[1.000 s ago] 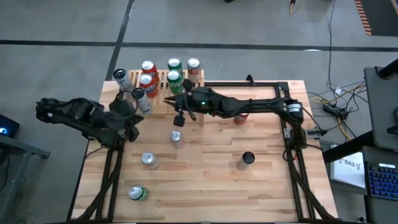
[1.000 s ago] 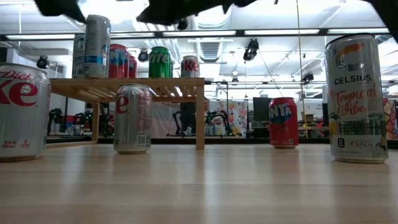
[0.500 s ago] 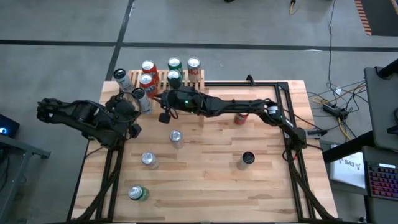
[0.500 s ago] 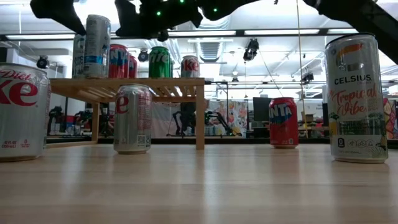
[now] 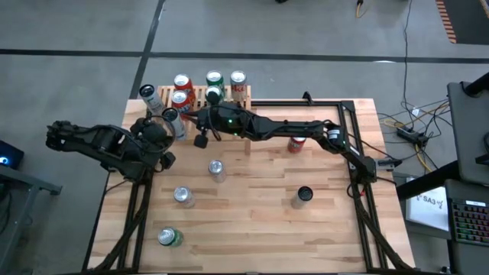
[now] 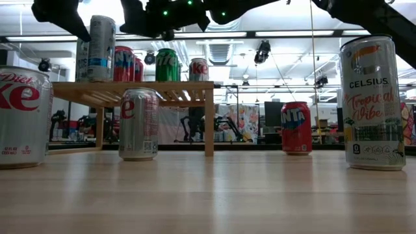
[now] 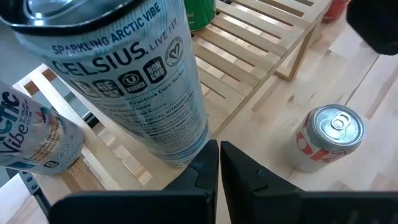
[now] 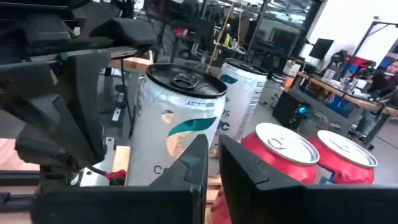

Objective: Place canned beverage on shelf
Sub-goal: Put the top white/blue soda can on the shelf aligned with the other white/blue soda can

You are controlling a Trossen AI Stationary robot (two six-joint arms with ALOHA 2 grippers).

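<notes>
Both claws are shut and hold nothing. The tall can (image 5: 171, 121) stands upright between the left claw (image 5: 162, 143) and right claw (image 5: 200, 131).

We see our left arm reaching in from the table's left edge, bent at the elbow, its left gripper (image 5: 162, 124) with fingers (image 7: 205, 171) pressed together, empty. Our right arm stretches from the right side across the table toward the far left, nearly straight, its right gripper (image 5: 195, 117) closed, fingers (image 8: 198, 165) nearly touching, close to the left gripper.
</notes>
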